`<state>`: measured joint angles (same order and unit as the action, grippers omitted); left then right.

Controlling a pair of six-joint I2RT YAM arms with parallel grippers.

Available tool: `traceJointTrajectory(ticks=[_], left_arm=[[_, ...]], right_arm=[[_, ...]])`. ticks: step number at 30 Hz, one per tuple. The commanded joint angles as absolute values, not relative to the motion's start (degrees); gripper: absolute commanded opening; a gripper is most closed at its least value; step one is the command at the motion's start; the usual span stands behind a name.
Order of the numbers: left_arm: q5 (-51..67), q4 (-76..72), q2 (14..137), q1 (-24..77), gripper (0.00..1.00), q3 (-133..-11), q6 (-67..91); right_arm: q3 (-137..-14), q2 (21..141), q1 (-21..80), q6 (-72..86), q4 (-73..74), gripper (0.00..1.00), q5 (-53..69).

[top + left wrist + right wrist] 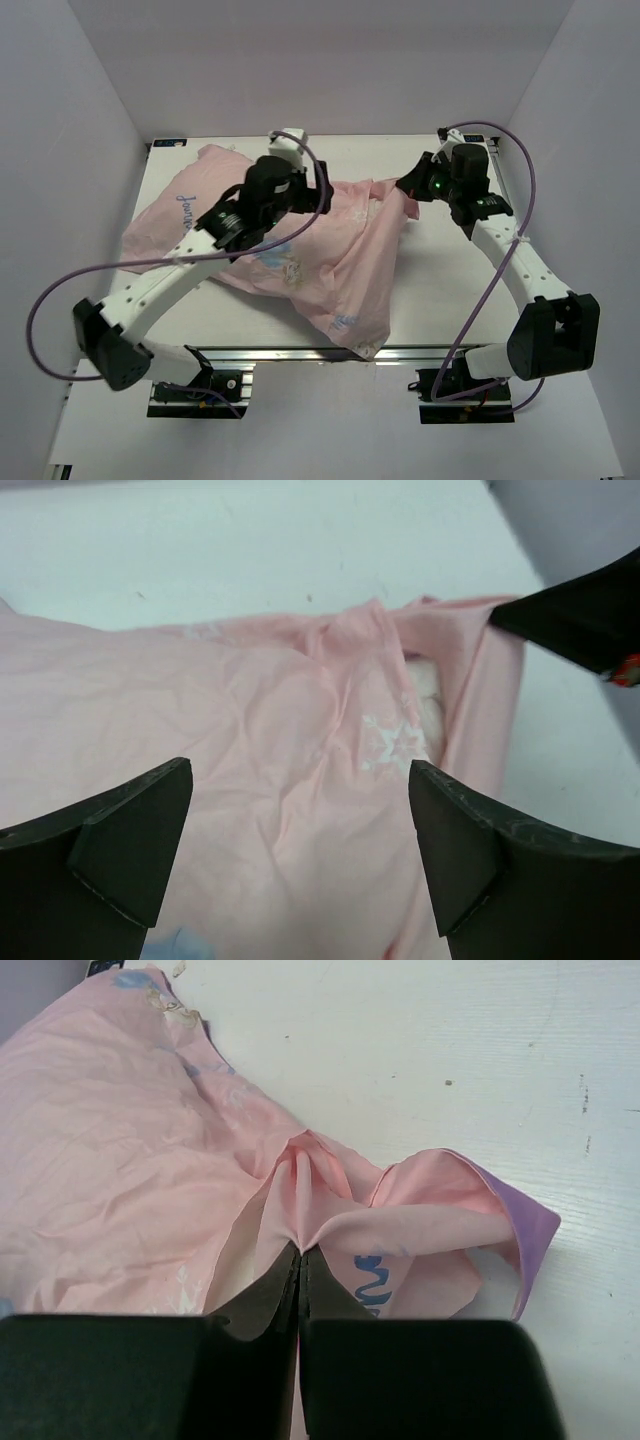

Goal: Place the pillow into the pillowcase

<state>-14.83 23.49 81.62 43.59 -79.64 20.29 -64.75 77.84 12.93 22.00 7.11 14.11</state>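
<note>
Right wrist view: the right pincer (301,1260) pinches only a thin fold of the floppy pink-and-purple fabric pillowcase (120,1160), so a tug toward 3 o'clock could slip it, while the left pincer (298,790) gapes empty.

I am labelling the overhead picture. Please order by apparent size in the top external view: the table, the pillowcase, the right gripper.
1. The table, largest.
2. The pillowcase, spread over its left and middle.
3. The right gripper, clearly smallest.
</note>
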Motion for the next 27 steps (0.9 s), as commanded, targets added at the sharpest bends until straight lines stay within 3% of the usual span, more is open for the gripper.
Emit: traceJointTrajectory(ticks=[1,7,11,18,24,26,27], left_arm=[[-19.0,25.0,75.9,43.3,0.98,-76.9,19.8],[-26.7,28.2,78.9,43.2,0.98,-73.7,22.8],[-25.5,29.2,83.2,41.5,0.98,-72.3,25.7],[-22.1,28.0,89.6,40.8,0.98,-70.9,29.4],[-21.9,21.0,96.0,40.8,0.98,-74.1,31.8],[-22.4,23.4,101.1,40.8,0.98,-80.1,31.6],[-22.6,24.4,102.6,40.8,0.98,-82.1,31.5]], right_arm=[[-69.5,78.0,12.4,20.0,2.9,0.0,19.3],[-71.9,77.2,12.2,19.8,-1.6,0.0,31.6],[-77.6,77.1,11.2,22.5,2.0,0.0,35.5],[-80.0,80.9,10.4,31.3,0.8,0.0,36.6],[-81.6,88.9,10.6,24.0,10.0,0.0,33.0],[-82.8,90.6,11.1,21.5,14.2,0.22,30.8],[-84.5,91.8,11.0,18.8,18.8,0.72,29.3]])
